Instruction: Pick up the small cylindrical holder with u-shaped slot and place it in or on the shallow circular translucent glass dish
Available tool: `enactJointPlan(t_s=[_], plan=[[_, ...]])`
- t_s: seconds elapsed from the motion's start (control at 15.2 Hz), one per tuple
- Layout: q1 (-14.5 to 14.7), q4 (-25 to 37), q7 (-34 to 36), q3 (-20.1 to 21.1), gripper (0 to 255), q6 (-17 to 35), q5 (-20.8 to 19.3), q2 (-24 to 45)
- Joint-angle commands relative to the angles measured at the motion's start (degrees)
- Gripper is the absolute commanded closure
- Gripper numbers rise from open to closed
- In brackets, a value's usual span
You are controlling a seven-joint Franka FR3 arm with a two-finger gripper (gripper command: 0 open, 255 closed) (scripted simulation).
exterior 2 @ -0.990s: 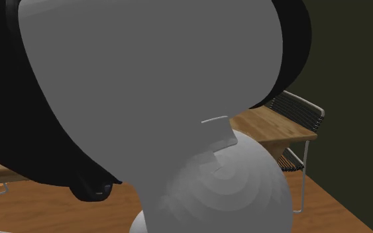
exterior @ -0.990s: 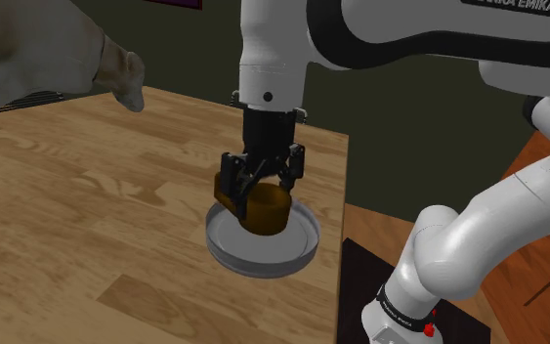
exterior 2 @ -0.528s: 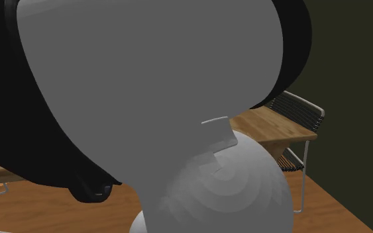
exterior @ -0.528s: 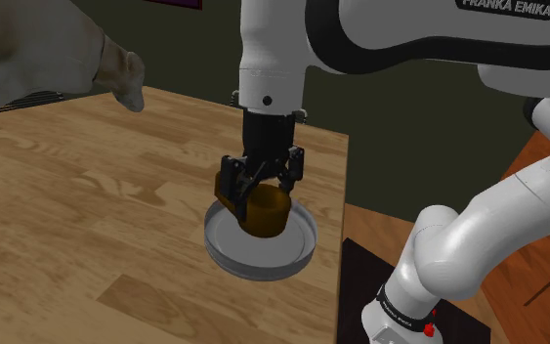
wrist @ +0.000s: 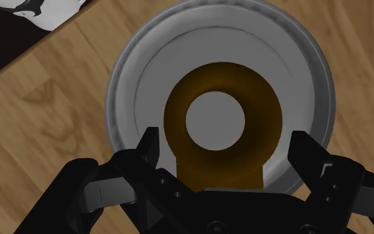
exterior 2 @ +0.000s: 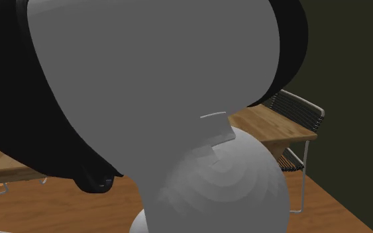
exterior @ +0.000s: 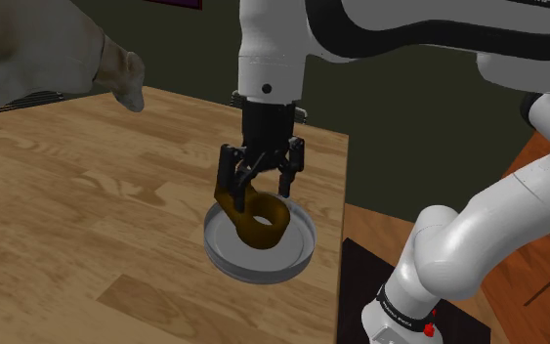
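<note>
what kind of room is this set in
Likely a dining area in a house: a wooden table, a wire-frame chair beside another table, and wood flooring.

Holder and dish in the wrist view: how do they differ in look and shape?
Colour: the holder is dark brown, the dish pale grey. Shape: the holder is a thick-walled ring with an open centre and one squared-off side; the dish is a wide, shallow pan with a raised rim. Size: the holder is much narrower and lies within the dish's rim. Both are round in outline.
</note>
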Motion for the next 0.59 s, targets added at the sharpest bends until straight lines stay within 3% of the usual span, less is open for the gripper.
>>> enactJointPlan(t_s=[0.0,0.53], plan=[[-0.3,4.5,0.5,-0.5,0,-3.5,-0.6,1.0],[-0.5,6.5,0.7,-0.6,0,-5.0,-0.8,1.6]])
